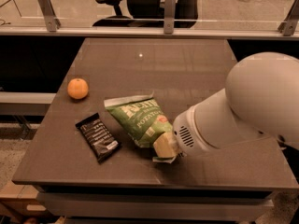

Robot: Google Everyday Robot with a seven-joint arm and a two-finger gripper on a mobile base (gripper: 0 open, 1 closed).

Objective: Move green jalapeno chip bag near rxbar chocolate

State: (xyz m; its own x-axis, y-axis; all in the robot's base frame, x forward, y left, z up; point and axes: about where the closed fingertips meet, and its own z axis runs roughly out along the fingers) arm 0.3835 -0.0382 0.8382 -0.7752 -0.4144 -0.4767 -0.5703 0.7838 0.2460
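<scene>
The green jalapeno chip bag (138,117) lies on the dark table, its silvery top end pointing up-left, close beside the rxbar chocolate (97,136), a black bar lying diagonally at the front left. A narrow strip of table shows between them. My gripper (164,147) comes in from the right under the big white arm and sits at the bag's lower right end, its pale fingers around that end of the bag.
A round orange fruit (78,88) sits at the table's left side. The table's front edge (154,185) runs just below the bar and gripper. A glass partition with metal posts and an office chair (140,3) stand behind the table.
</scene>
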